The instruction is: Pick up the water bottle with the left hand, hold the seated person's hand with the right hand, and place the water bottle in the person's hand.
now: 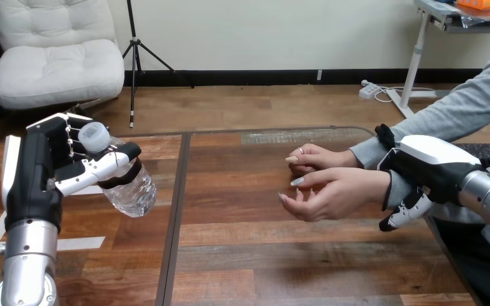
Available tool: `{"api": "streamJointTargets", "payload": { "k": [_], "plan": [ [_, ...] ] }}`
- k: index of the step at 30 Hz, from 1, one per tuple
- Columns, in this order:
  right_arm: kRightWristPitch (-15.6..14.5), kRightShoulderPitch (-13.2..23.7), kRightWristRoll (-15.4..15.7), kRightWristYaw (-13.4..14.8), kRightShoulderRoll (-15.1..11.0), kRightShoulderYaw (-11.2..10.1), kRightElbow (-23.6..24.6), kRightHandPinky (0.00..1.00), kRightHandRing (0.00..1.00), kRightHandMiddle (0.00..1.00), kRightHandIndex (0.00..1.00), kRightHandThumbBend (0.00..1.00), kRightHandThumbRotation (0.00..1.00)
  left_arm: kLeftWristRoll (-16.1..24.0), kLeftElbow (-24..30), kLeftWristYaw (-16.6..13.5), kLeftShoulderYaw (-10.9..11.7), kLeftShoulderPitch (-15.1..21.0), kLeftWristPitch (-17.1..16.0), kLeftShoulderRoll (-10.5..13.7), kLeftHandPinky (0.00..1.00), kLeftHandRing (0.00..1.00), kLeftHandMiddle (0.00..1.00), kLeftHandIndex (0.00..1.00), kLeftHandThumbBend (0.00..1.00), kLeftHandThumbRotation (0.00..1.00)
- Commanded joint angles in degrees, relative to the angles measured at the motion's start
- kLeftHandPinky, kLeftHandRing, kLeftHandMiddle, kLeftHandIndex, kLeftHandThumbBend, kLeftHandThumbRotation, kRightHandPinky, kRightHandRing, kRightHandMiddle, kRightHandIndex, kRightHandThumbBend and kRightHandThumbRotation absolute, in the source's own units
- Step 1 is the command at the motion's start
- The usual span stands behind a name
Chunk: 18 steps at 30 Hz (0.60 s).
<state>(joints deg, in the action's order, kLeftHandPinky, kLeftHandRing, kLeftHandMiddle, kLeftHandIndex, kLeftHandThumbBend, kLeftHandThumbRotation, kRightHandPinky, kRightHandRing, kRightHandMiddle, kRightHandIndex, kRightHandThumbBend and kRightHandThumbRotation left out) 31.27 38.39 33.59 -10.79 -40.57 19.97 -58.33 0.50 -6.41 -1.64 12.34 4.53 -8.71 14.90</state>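
My left hand (44, 169) is raised over the table's left part, shut on a clear water bottle (129, 190) with a white cap. The bottle tilts, cap up and left, base down and right. At the right, the person's hand (332, 194) reaches in over the table, palm turned up and fingers loosely curled. My right hand (430, 167) is at this hand's wrist, with its thumb under the wrist and its fingers above. A wide stretch of table lies between the bottle and the person's hand.
The person's other hand (312, 158) rests on the wooden table (261, 255) just behind the first one. A dark seam (177, 210) runs front to back through the table. White tape strips (80, 243) lie on the table near my left arm.
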Motion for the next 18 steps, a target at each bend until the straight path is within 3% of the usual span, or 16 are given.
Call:
{"api": "streamJointTargets", "payload": {
  "k": [1,18],
  "plan": [
    [0.8,3.2,-1.7,1.7,-0.7,-2.1,2.5,0.22,0.27,0.32,0.33,0.74,0.00,0.1,3.5,-0.4,0.4,2.4,-1.2,0.4,0.33,0.37,0.41,0.40,0.74,0.00],
    [0.4,3.3,-2.4,0.6,-0.6,-2.5,3.5,0.21,0.26,0.31,0.32,0.73,0.00,-0.4,4.1,0.7,-0.7,2.6,-0.7,-0.4,0.33,0.37,0.41,0.40,0.75,0.00]
  ]
}}
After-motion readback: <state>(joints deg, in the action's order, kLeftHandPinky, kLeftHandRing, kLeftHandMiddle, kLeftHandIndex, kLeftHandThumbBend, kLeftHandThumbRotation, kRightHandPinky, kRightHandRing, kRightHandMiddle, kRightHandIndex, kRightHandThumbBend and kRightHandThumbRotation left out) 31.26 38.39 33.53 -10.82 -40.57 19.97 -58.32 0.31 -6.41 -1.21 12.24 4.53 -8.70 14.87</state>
